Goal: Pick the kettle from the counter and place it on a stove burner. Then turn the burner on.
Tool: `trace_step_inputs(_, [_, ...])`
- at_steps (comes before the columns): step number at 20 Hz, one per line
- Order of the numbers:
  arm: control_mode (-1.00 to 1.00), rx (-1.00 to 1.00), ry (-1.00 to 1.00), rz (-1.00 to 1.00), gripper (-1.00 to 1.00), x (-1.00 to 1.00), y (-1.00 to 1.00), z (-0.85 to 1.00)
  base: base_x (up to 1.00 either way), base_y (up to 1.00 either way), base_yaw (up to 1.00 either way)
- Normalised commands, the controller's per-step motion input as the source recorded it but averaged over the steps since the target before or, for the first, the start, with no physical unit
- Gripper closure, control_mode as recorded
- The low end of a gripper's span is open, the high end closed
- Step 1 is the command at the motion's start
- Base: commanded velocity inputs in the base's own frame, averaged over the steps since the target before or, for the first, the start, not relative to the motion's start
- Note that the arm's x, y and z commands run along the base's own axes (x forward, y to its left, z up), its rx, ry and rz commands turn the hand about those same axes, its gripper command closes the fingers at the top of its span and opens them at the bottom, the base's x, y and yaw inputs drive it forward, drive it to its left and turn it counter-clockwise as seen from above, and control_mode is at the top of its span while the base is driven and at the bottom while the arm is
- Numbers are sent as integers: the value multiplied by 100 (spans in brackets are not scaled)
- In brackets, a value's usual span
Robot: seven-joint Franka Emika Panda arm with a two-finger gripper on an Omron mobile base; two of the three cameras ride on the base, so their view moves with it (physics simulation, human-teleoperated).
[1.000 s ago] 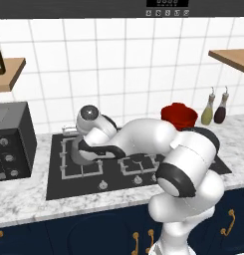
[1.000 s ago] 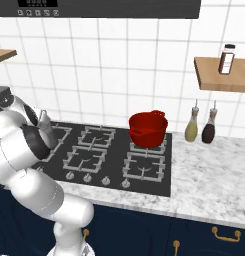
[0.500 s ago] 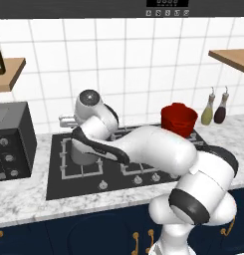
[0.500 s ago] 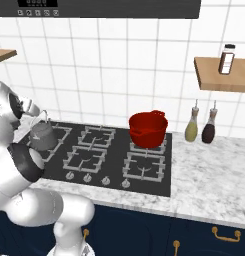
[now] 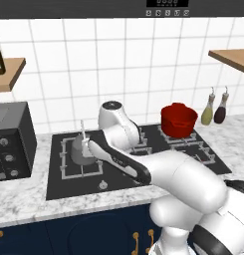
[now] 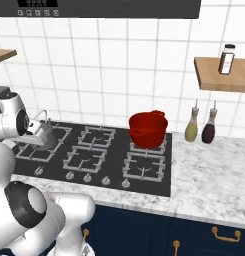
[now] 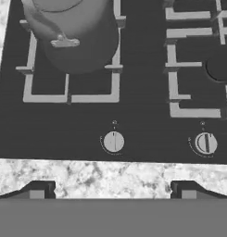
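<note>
Kettle [image 5: 79,151] [image 6: 44,136] [image 7: 74,34]: squat grey metal, upright on the stove burner [image 5: 82,156] [image 6: 41,145] [image 7: 71,76], the wide square grate at the left end of the black cooktop [image 5: 118,172] [image 6: 144,187] [image 7: 147,115]. Thin handle standing straight up, just beside the white arm's wrist in the left base view. Gripper [image 7: 112,192] spread wide with nothing between the fingertips [image 7: 38,190], hanging over the marbled counter [image 5: 24,201] [image 6: 214,185] [image 7: 110,176] at the cooktop's front edge, clear of the kettle. Five round knobs [image 7: 113,141] along the cooktop's front strip, the nearest one below the kettle's grate. Red pot [image 5: 179,119] [image 6: 148,129] on a rear right grate, well apart. Two bottles [image 5: 214,108] [image 6: 200,125] by the tiled wall past the cooktop's right edge.
</note>
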Motion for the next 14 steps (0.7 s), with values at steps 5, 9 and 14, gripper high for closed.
trace_step_inputs(5, [-100, -12, 26, 0, -100, -27, -4, -83, 0, 0, 0])
trace_step_inputs(9, [-100, -1, -4, -1, -100, 25, 8, -41, 0, 0, 0])
trace_step_inputs(14, [-100, 0, -1, -3, -100, 52, 12, -51, 0, 0, 0])
